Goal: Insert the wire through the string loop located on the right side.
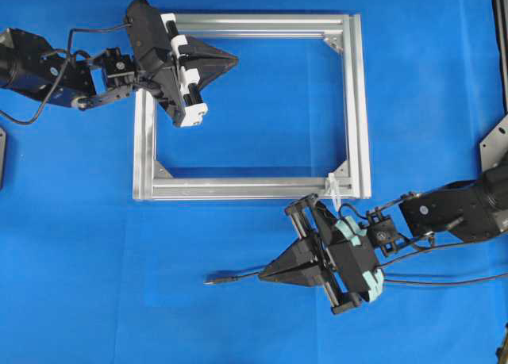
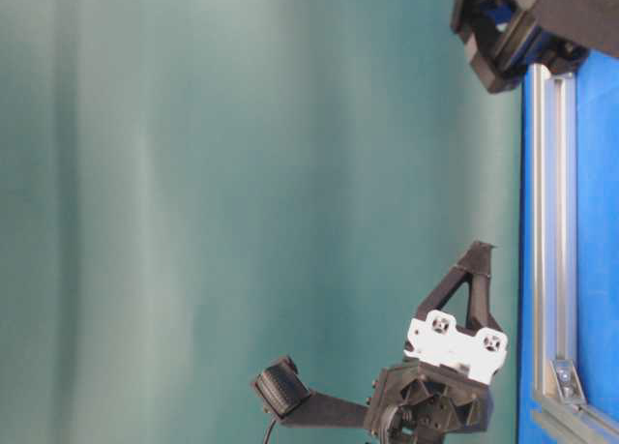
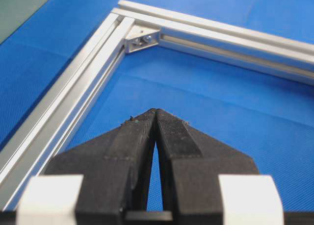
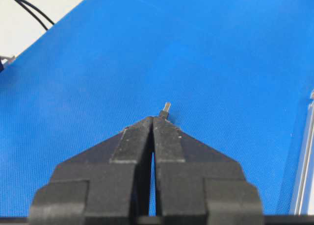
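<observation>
The wire lies on the blue mat, its small metal plug tip pointing left. From there it runs right under my right gripper and on towards the right edge. That gripper hovers over the wire with its jaws pressed together. In the right wrist view only the plug tip peeks out past the shut gripper. The string loop is white and sits on the frame's near bar by the right corner. My left gripper is shut and empty over the frame's upper left.
The silver aluminium frame lies flat mid-table, with corner brackets inside it. Its bar shows at the right of the right wrist view. Thicker black arm cables trail beside the right arm.
</observation>
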Robot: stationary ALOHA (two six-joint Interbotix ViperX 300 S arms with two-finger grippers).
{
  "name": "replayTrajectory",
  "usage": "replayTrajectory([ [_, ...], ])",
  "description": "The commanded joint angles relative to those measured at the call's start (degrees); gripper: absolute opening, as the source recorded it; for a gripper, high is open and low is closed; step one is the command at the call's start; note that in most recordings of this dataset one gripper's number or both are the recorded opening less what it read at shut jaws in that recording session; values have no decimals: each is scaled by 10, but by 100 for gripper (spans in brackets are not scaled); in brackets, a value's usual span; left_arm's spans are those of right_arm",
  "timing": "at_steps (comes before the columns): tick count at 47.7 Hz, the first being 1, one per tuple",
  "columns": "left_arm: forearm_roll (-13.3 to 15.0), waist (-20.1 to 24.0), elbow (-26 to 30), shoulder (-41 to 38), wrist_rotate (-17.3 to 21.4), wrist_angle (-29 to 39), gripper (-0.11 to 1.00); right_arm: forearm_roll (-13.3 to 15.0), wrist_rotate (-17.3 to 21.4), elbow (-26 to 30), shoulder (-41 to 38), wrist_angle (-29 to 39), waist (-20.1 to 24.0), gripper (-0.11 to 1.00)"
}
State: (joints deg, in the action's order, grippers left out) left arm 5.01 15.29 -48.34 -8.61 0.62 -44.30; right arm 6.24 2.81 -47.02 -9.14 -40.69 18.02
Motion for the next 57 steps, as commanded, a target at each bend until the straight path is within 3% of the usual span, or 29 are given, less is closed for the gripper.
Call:
replayTrajectory([
  [1, -1, 0, 4, 18, 1, -3, 0, -1, 3, 10, 19, -3, 4, -4],
  [8, -1, 0, 4, 18, 1, -3, 0, -7, 23, 11, 18, -8, 5, 18],
  [15, -1, 0, 4, 18, 1, -3, 0, -29, 31, 11, 17, -13, 7, 64],
  [20, -1, 0, 5, 18, 1, -3, 0, -44, 31, 11, 11, -22, 8, 89],
  [25, -1, 0, 4, 18, 1, -3, 0, -55, 31, 12, 1, -35, 9, 85],
  [47, -1, 1, 4, 18, 1, -2, 0, -120, 32, 62, -127, -66, 23, 87],
  [57, -1, 1, 3, 18, 1, -3, 0, -127, 32, 65, -134, -64, 25, 86],
])
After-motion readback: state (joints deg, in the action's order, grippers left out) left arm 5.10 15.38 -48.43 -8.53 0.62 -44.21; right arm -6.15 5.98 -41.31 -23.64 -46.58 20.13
